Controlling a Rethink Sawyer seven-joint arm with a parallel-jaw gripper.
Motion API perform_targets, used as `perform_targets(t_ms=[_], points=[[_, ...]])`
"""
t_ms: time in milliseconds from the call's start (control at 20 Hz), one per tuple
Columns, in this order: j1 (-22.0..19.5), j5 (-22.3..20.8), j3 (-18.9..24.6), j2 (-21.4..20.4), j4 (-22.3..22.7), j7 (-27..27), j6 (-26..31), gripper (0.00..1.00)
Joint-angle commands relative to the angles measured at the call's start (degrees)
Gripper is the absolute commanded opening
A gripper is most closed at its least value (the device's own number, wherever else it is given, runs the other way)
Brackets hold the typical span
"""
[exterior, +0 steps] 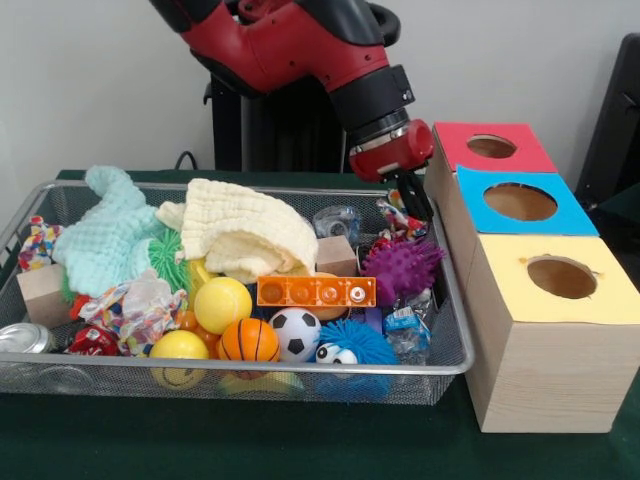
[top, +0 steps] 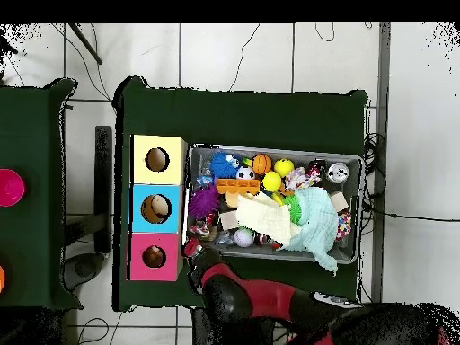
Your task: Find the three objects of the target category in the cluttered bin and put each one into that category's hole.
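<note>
Front view showed the claw (exterior: 412, 203) down in the bin's (exterior: 455, 330) corner beside the purple spiky ball (exterior: 402, 268), maybe hunting; I could not tell its grip, so next it needed a firm grab.

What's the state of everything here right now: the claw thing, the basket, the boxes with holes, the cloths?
tool: lowered at the bin's corner beside the boxes; grip unclear
wire bin: crammed full
red box hole: open
blue box hole: open, something inside in the overhead view
yellow box hole: open
cream cloth: crumpled on top
mint cloth: crumpled
</note>
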Motion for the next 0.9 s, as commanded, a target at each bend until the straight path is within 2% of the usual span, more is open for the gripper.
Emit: perform_targets(t_ms=[50,300,500,650,850,900], points=[[8.2,7.5,-10.3,-5.5,-8.9,5.1,-12.9,0.0],[14.0,10.8,-16.4,-7.8,-8.5,3.9,-19.4,0.0],[19.9,15.8,-22.6,-8.9,-8.0,1.8,-26.8,0.0],[25.2,21.5,-27.7,-8.8,-7.4,-0.6,-35.4,0.0],[34.2,35.3,-34.4,-7.0,-5.1,-3.0,-51.7,0.0],[35.7,37.6,-35.3,-6.5,-4.9,-3.1,-54.3,0.0]])
